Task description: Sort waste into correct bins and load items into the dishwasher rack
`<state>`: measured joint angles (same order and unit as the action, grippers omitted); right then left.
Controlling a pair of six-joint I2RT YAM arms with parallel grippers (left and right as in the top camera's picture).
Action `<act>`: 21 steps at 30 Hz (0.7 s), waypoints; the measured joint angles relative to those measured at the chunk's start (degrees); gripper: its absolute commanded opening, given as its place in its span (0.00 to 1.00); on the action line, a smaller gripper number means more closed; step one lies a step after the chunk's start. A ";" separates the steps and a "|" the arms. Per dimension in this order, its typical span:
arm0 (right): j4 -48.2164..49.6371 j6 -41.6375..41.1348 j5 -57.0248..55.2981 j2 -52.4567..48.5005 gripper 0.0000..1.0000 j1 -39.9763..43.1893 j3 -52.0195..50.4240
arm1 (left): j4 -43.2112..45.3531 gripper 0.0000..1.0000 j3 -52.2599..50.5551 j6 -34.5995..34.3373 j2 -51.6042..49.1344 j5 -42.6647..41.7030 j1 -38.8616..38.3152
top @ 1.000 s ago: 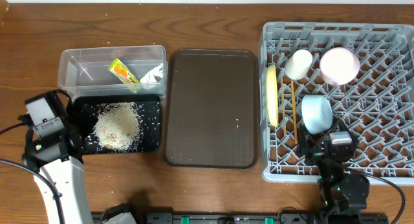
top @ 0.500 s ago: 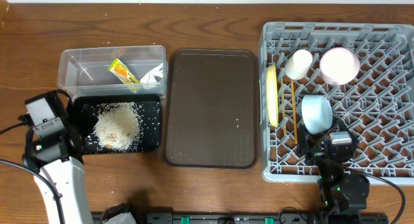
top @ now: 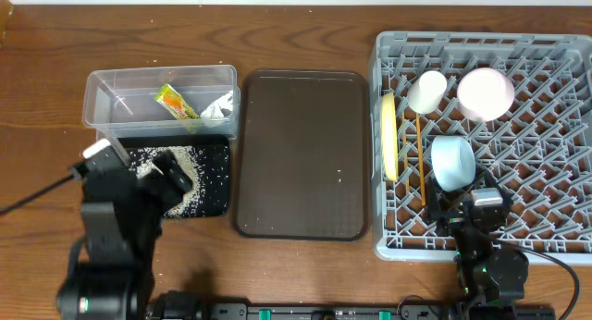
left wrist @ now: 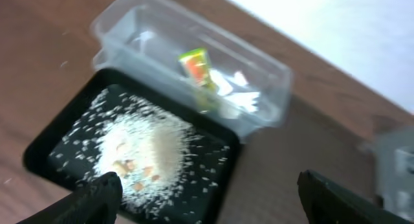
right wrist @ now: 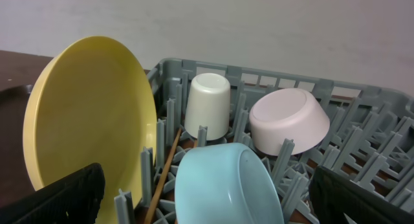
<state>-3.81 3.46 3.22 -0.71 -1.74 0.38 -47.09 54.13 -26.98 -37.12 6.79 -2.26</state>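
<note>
A large square grey plastic dishwasher rack [top: 481, 41] with a lattice floor and upright pegs fills the right end of the wooden table [top: 277, 43]; a round yellow plate [top: 389, 137] stands on edge along the rack's left wall, its long axis running front to back and its face turned to the right; a pair of thin wooden chopsticks [top: 419, 163] lies just beside it, pointing the same front-to-back way; a white cup [top: 427, 92] sits mouth down near the rack's back left corner, with a small pink bowl [top: 486, 93] tipped over to its right; a light blue bowl [top: 453, 162] leans on the pegs nearer the front edge. The right gripper [right wrist: 213, 198] hangs at the rack's front edge, fingers spread wide and holding nothing. Towards the table's left end a clear plastic rectangular tub [top: 102, 112] lies long side left to right, holding a small yellow-green-orange snack wrapper [top: 177, 104] set diagonally and a crumpled white paper scrap [top: 218, 107] in its right end; a shallow black rectangular tray [top: 217, 177] lies against the tub's front side, parallel to it, strewn with loose white rice grains [top: 199, 167]; the left gripper [left wrist: 210, 195] hovers above this tray, fingers spread, empty. A larger dark brown serving tray [top: 301, 153] lies between bins and rack, long axis front to back.
</note>
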 measured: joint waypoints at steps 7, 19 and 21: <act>0.02 0.02 0.02 0.00 0.99 0.00 0.00 | -4.98 0.90 -1.31 0.00 14.29 0.02 -2.73; 0.00 0.13 0.04 0.02 0.99 0.00 0.00 | 11.30 0.89 -27.30 -0.02 34.80 -0.59 -2.75; 0.00 0.13 0.04 0.02 0.99 0.00 0.00 | 19.78 0.89 -31.98 -0.02 36.15 -1.42 -2.75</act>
<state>-3.81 3.60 3.27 -0.69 -1.74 0.38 -27.31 22.15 -27.00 -0.97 5.37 -5.02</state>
